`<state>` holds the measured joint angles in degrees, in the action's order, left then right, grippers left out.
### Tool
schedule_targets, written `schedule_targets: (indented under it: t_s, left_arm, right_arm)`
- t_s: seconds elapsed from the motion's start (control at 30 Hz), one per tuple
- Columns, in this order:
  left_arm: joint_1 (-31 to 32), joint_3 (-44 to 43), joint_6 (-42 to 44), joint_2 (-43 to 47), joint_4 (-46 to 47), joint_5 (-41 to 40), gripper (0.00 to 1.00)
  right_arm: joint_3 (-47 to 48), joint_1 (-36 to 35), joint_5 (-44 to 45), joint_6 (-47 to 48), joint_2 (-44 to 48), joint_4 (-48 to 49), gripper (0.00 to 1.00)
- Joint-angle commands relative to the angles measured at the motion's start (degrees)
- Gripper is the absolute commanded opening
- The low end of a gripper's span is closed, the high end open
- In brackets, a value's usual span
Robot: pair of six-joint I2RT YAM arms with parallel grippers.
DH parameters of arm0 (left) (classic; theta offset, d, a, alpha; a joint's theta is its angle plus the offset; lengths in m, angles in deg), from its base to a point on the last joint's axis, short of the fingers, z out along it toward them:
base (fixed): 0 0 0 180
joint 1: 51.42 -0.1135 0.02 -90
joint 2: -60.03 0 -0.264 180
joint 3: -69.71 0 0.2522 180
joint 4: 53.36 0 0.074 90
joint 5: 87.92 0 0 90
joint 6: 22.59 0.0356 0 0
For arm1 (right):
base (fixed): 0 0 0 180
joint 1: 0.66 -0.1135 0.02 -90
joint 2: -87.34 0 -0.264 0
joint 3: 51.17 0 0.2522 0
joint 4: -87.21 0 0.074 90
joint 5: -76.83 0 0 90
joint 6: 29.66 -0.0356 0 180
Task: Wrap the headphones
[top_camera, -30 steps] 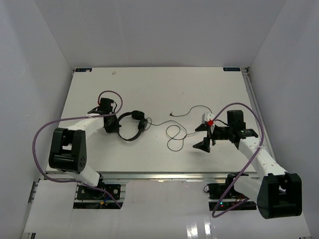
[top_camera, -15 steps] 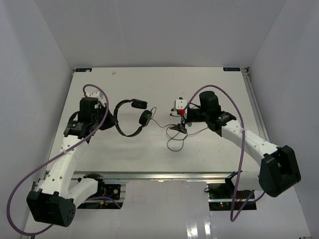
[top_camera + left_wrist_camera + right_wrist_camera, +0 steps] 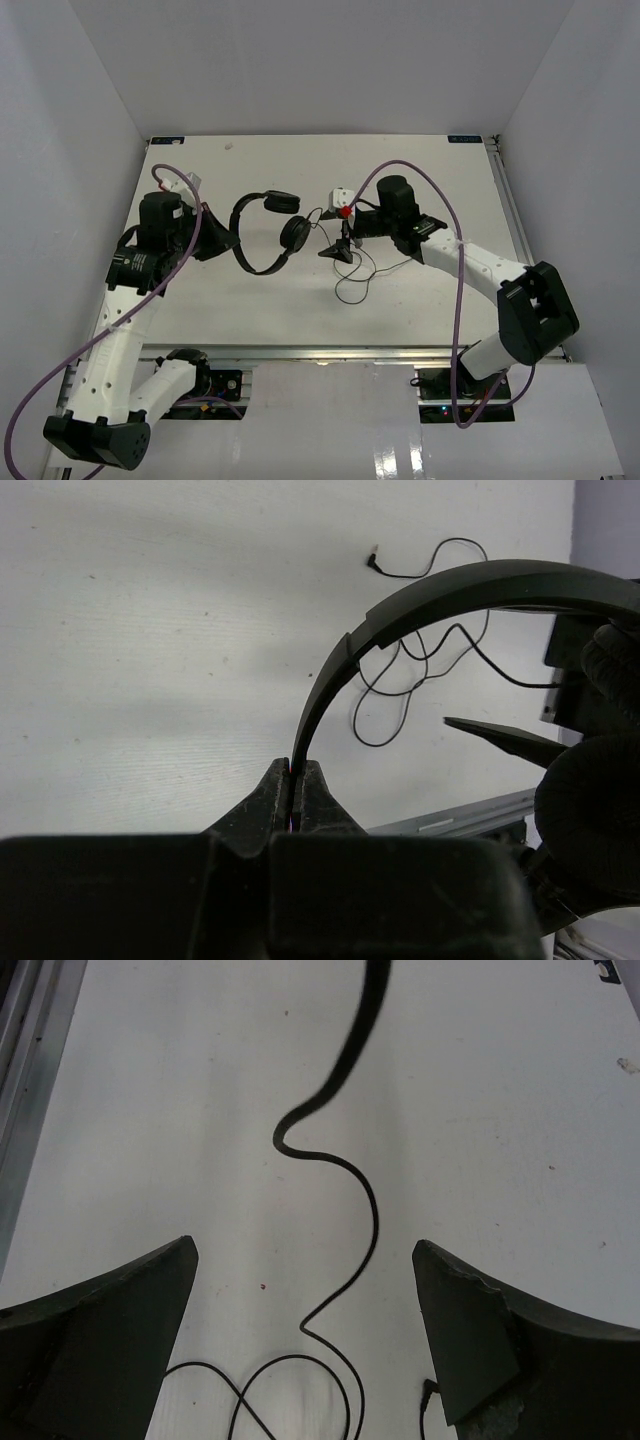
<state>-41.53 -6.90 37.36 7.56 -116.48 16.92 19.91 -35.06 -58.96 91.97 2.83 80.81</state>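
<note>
The left gripper [image 3: 297,780] is pinching the headphones [image 3: 480,580] by the headband. The right gripper [image 3: 305,1252] is gaping wide, with the cord [image 3: 376,1225] running lengthwise beneath and between its jaws.

Matt black plastic headband [image 3: 450,588] of the headphones [image 3: 295,235], earcup [image 3: 592,810] of soft grainy foam, thin smooth black cord [image 3: 375,1222], matt white table [image 3: 400,170] faintly speckled, right gripper [image 3: 305,1248] of dull black plastic.

The headphones [image 3: 294,234] are left of the counter's [image 3: 420,180] centre, beside the left gripper [image 3: 230,246]; their cord [image 3: 350,290] loops mid-counter under the right gripper [image 3: 338,250].
</note>
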Motion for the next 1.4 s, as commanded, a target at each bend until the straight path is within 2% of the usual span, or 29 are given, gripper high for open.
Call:
schedule_targets:
  t_s: [0.0,0.17,0.4,0.67,0.83,1.03,1.2,1.37]
  left_arm:
    - [0.1,-5.4,-2.5,2.0,0.1,5.0,0.0]
    - [0.1,-6.9,-3.9,3.0,-0.3,5.7,0.0]
    - [0.1,-10.0,-8.0,4.2,0.5,7.3,0.0]
    - [0.1,-16.8,-13.4,4.4,-0.4,2.9,0.0]
    - [0.1,-18.3,-15.1,4.6,-0.3,-0.2,0.0]
    - [0.2,-17.3,-17.0,5.0,1.9,-0.1,0.0]
    - [0.1,-17.7,-18.0,4.8,2.7,-0.5,0.0]
    - [0.1,-18.6,-19.4,4.7,3.2,-2.3,0.0]
  right_arm:
    - [2.0,-0.5,4.0,-4.4,-2.8,6.4,0.96]
    - [2.8,-0.6,2.4,-9.6,-5.9,8.1,0.98]
    - [-3.3,-0.8,-1.1,-15.1,-6.8,14.9,0.82]
    - [-9.5,-0.7,-8.7,-20.2,-3.3,21.9,0.61]
    - [-11.5,-0.1,-10.2,-20.2,0.1,21.8,0.55]
    - [-13.0,0.0,-12.5,-20.6,2.1,20.4,0.38]
    - [-13.1,0.0,-12.2,-18.4,3.1,17.4,0.34]
    - [-12.6,0.0,-11.6,-17.1,3.9,14.0,0.23]
